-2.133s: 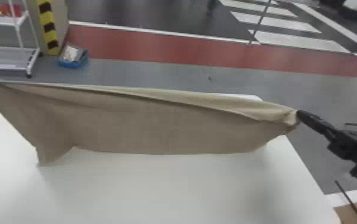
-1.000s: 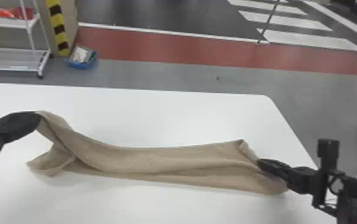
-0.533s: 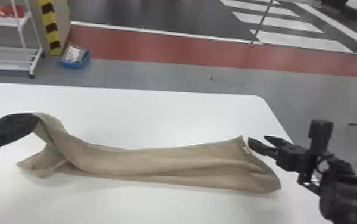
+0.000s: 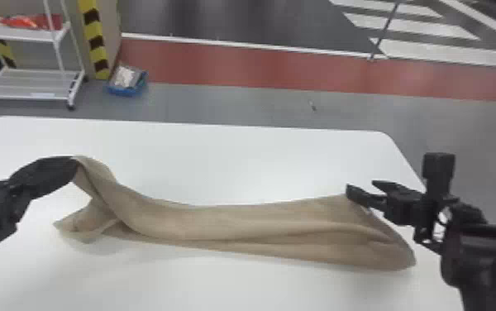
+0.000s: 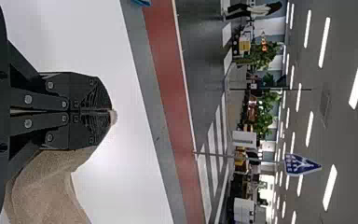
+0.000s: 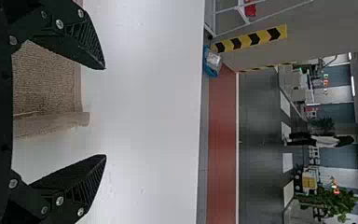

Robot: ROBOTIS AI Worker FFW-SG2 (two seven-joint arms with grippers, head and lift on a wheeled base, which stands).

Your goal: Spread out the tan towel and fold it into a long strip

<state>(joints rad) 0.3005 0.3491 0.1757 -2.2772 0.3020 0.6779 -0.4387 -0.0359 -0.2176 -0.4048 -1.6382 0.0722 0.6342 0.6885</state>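
Held at its left end, the tan towel (image 4: pixel 234 223) lies as a long, loosely folded band across the white table (image 4: pixel 259 165). My left gripper (image 4: pixel 75 161) has that end raised off the table, and a loose corner rests below it. In the left wrist view my left gripper (image 5: pixel 112 112) is shut with a bit of towel at its tips, and more towel (image 5: pixel 46 186) hangs beside it. My right gripper (image 4: pixel 361 188) is at the towel's right end with its fingers apart. In the right wrist view, the towel (image 6: pixel 46 84) lies beyond my open right gripper (image 6: pixel 106 112).
Past the table's far edge stand a white shelf cart (image 4: pixel 32 84) and a striped post (image 4: pixel 96 41). A blue bin (image 4: pixel 127 82) sits on the floor beside them. White tabletop extends in front of the towel and behind it.
My right gripper, earlier at the towel's right end, has let go and opened, and is now lower. The towel came down from being held up at both ends and now lies on the table.
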